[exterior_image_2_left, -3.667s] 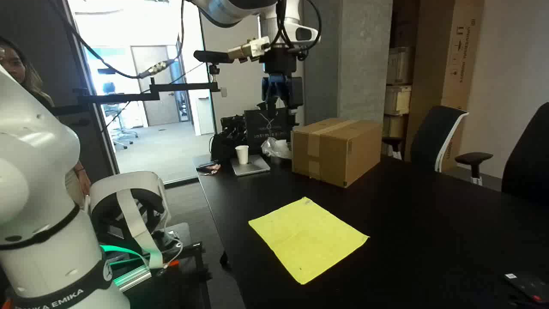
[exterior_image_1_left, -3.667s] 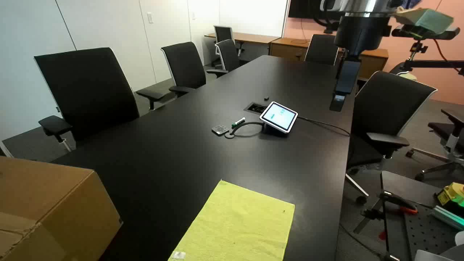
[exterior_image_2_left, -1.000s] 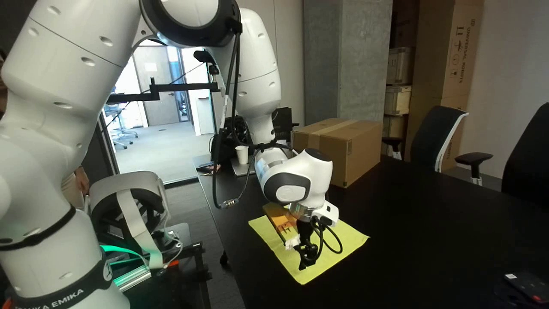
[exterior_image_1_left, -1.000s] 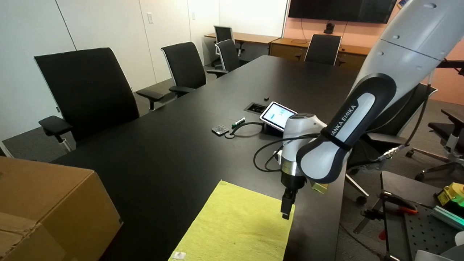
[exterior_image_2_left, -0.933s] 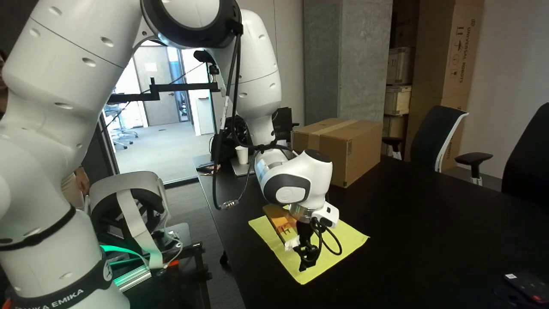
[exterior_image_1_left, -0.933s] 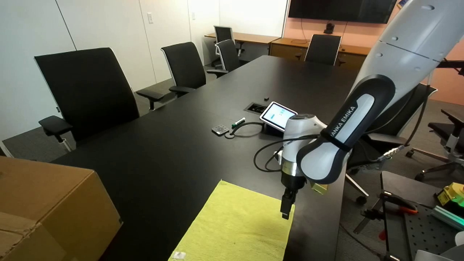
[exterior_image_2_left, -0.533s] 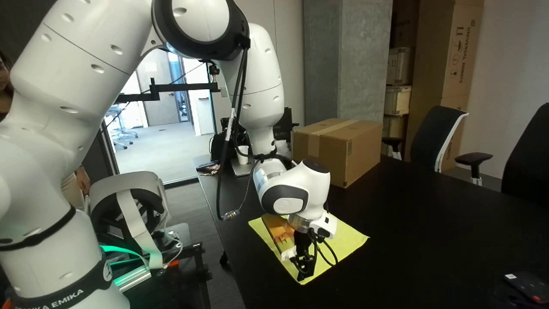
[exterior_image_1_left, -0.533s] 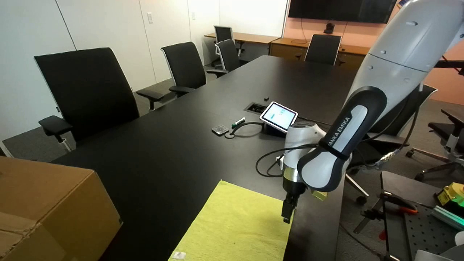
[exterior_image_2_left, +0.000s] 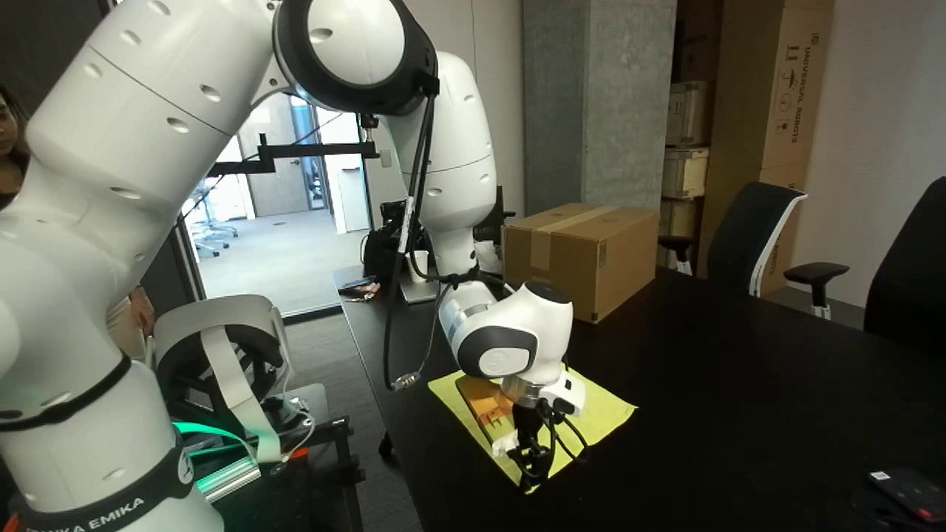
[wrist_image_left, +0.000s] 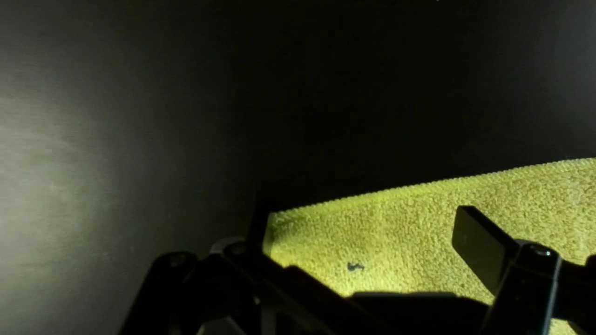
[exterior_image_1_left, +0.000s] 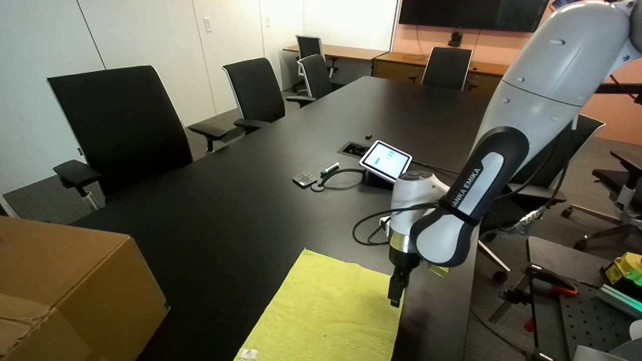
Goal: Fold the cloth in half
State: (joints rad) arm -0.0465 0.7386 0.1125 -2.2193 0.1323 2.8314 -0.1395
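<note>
Your fingers (wrist_image_left: 484, 251), wide apart, at a corner of the cloth (exterior_image_1_left: 326, 306).
In the wrist view you see one finger at the cloth's corner and its opposite over the weave; whether either touches cannot be told. The cloth lies spread on the tabletop (exterior_image_1_left: 225, 240); near it stands the cardboard box (exterior_image_1_left: 110, 286), and well apart from it the lit screen (exterior_image_1_left: 386, 160).

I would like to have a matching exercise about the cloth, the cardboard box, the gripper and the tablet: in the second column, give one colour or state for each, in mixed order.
1. cloth
2. cardboard box
3. gripper
4. tablet

A. white frame, screen lit
B. yellow-green, not folded
C. open, at a corner of the cloth
D. brown, closed on top

Right pairs: 1-B; 2-D; 3-C; 4-A
</note>
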